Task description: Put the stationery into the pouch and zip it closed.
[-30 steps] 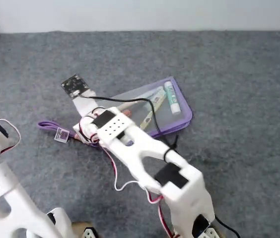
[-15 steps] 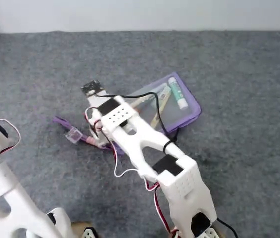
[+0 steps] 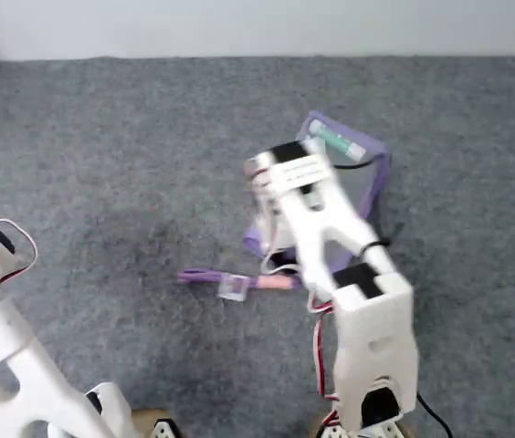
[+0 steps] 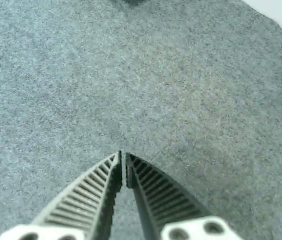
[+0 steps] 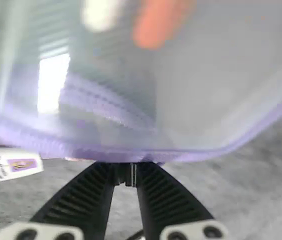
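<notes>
A grey, carpet-like covering lies over the desk (image 3: 102, 137), and a pale wall (image 3: 257, 27) runs along its far edge at 12 o'clock. At 7 o'clock in the high view stands the white left arm (image 3: 11, 365), trailing red, white and black wires. Its left gripper (image 4: 124, 162) hangs over bare grey covering, the ribbed dark jaws pressed together with nothing between them.

Just below the middle of the desk lies a thin purple strap (image 3: 203, 276) with a small clear tag (image 3: 233, 286) on it and a pinkish piece at its right end. The tag (image 5: 11, 164) also shows in the right wrist view, beside the pouch's edge.

The white right arm (image 3: 349, 292) rises from 5 o'clock towards 1 o'clock, where the translucent purple-edged plastic zip pouch (image 3: 362, 182) sits, partly under the arm's wrist. A white glue stick with a green label (image 3: 335, 139) lies inside it near the far corner. In the right wrist view the pouch (image 5: 181, 90) looks blurred, with an orange shape (image 5: 156, 20) and a white one (image 5: 98, 12) showing through the plastic; what they are cannot be told. The right gripper (image 5: 132, 175) has its jaws closed tight at the purple zip edge, pinching it.
</notes>
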`<state>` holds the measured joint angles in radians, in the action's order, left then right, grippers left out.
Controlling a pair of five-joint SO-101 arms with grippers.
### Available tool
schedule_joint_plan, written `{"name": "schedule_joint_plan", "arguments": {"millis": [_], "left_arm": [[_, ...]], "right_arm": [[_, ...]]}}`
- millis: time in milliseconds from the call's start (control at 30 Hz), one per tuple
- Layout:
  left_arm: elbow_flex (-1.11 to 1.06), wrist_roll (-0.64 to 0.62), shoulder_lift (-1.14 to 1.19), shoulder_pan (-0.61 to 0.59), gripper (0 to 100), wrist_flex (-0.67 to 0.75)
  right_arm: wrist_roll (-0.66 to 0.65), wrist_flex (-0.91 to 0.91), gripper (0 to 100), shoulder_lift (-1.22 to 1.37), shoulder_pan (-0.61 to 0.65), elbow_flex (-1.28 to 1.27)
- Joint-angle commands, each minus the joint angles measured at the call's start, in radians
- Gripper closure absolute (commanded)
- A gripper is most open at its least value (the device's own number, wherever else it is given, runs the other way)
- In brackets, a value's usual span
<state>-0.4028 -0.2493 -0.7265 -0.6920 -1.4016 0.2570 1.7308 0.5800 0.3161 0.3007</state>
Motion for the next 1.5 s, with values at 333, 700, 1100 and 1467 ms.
{"name": "schedule_joint_plan", "arguments": {"millis": [333, 700, 1100, 1467], "left_arm": [[0.044, -0.011, -0.003, 0.003, 98, 0.003], [0.045, -0.011, -0.003, 0.003, 98, -0.002], [0.044, -0.011, -0.003, 0.003, 98, -0.003], [0.041, -0.011, -0.003, 0.003, 98, -0.003]], "right_arm": [[0.014, 0.061, 99.1, -0.438, -0.143, -0.270], [0.293, 0.054, 99.1, -0.780, 0.039, -0.574], [0.310, -0.429, 98.3, -0.918, 0.013, -0.850], [0.486, -0.527, 82.0, -0.621, 0.013, -0.773]]}}
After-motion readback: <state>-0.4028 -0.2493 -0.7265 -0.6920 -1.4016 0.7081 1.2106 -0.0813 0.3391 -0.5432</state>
